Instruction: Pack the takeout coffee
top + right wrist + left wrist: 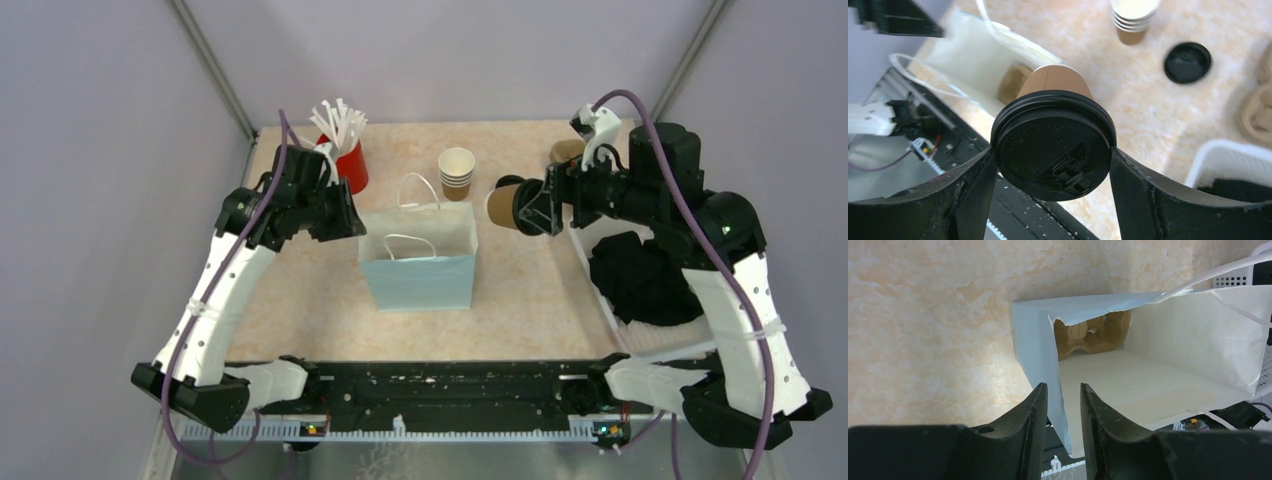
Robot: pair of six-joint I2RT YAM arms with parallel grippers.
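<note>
The takeout coffee (503,204), a brown paper cup with a black lid (1052,144), lies sideways in my right gripper (522,207). That gripper's fingers (973,185) are shut on the lid's rim, and it holds the cup in the air just right of the light blue paper bag (418,262). The bag stands open at the table's middle. My left gripper (1063,390) is at the bag's left rim. Its jaws are narrowly apart and straddle the bag's left wall (1035,347). A brown cardboard piece (1093,332) lies in the bag's bottom.
A stack of lidless brown cups (456,172) stands behind the bag. A red cup of white straws (350,160) stands at the back left. A loose black lid (1188,61) lies on the table. A white tray (600,290) with dark items sits on the right. Brown moulded carriers (1258,107) lie beside it.
</note>
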